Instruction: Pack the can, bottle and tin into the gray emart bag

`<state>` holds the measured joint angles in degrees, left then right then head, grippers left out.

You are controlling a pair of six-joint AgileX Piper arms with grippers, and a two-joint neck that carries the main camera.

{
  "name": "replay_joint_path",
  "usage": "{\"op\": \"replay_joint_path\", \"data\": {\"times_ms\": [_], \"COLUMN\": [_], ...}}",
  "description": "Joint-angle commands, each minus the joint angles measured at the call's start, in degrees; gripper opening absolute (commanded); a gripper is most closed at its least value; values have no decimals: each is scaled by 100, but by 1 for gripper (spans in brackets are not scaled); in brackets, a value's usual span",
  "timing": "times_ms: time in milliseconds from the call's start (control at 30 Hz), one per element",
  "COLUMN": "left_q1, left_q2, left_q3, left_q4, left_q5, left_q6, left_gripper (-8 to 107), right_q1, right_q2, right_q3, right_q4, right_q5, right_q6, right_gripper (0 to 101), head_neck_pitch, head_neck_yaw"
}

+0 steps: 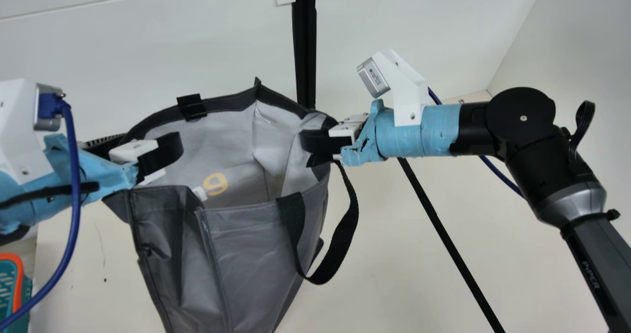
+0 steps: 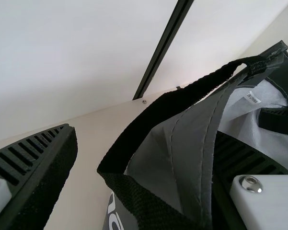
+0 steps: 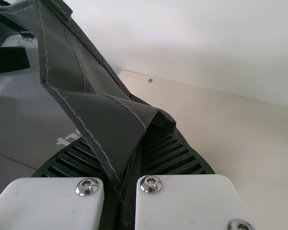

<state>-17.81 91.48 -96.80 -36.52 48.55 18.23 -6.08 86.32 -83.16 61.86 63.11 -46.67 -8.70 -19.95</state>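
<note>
A large gray fabric emart bag [image 1: 256, 244] with a dark rim is between the two arms in the main view, above the cream tabletop [image 1: 394, 283]. Its mouth is wide open, showing a pale gray lining with a yellow printed mark [image 1: 215, 184]. A black webbing handle [image 1: 342, 234] loops from the bag's near side, and a small black tab [image 1: 192, 107] is on the far rim.

The left hand [image 1: 143, 146], at the bag's left side, is open. In the left wrist view its two black ribbed fingers are spread well apart, one inside the bag, the other outside, with the bag wall and a black strap between them. The right hand [image 1: 320, 143] is closed on the bag's right edge; the right wrist view shows a folded piece of dark gray rim pinched between its fingers.

Both wrists are wrapped in light blue tape, and a blue cable [image 1: 75, 185] hangs by the left one. At the lower left is a teal plastic basket with an orange rim [image 1: 18, 283]. Behind the bag, a black upright pole [image 1: 305, 52] stands against the white wall [image 1: 419, 17].
</note>
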Motion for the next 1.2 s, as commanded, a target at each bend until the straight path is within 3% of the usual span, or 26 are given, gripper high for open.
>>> {"op": "replay_joint_path", "data": {"times_ms": [0,567,1167], "left_q1": [-23,3,676], "left_q2": [-159,-593,-1235], "left_q3": [175,209,492], "left_q4": [15,-339,-419], "left_q5": [-28,-118,-114], "left_q6": [-15,253,352], "left_gripper": [90,90,90], "right_q1": [0,0,0], "right_q2": [0,0,0], "right_q3": [0,0,0], "right_q4": [0,0,5], "right_q5": [0,-12,-19], "right_q6": [0,0,0], "right_gripper": [0,0,0], "head_neck_pitch": [-130,-130,-130], "head_neck_yaw": [-5,-5,-5]}}
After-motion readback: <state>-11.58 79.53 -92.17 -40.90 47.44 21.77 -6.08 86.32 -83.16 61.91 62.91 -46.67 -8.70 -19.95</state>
